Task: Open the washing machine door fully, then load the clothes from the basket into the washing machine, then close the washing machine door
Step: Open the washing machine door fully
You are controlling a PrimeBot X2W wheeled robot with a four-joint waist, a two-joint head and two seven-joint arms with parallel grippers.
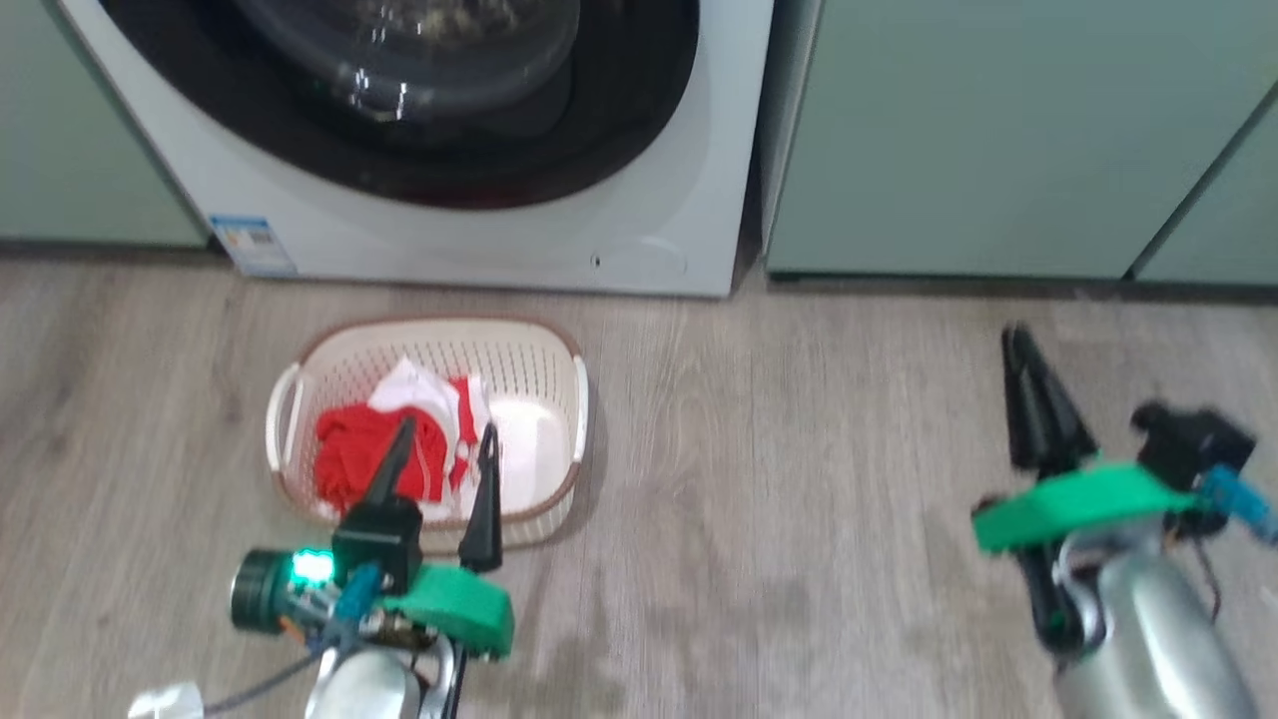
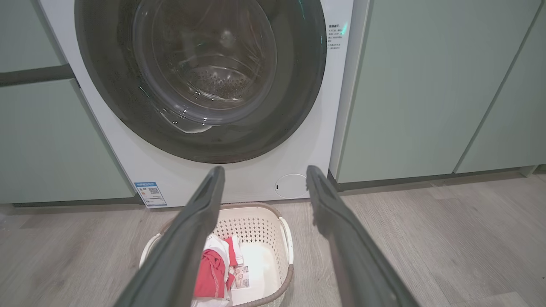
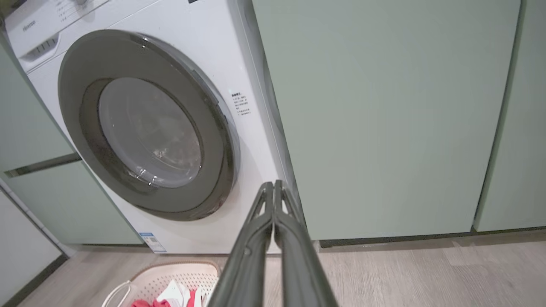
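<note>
Several green cabinets [image 1: 998,130] beside washing machine [image 1: 639,230]

The left tool [image 1: 448,426] and the right tool [image 1: 1018,340] are each formed of two long, dark grey fingers [image 2: 183,251] that taper to narrow tips. Each is mounted on a bright green bracket [image 1: 459,609] joined to a rounded silver forearm [image 1: 1148,649]. On the left wrist a dark cylinder [image 1: 255,591] with a lit green lamp [image 1: 312,567], blue connectors [image 1: 354,599] and thin grey cables [image 1: 250,689] are seen; a black block [image 1: 1188,439] with a blue plug [image 1: 1233,494] is fitted at the right wrist.
</note>
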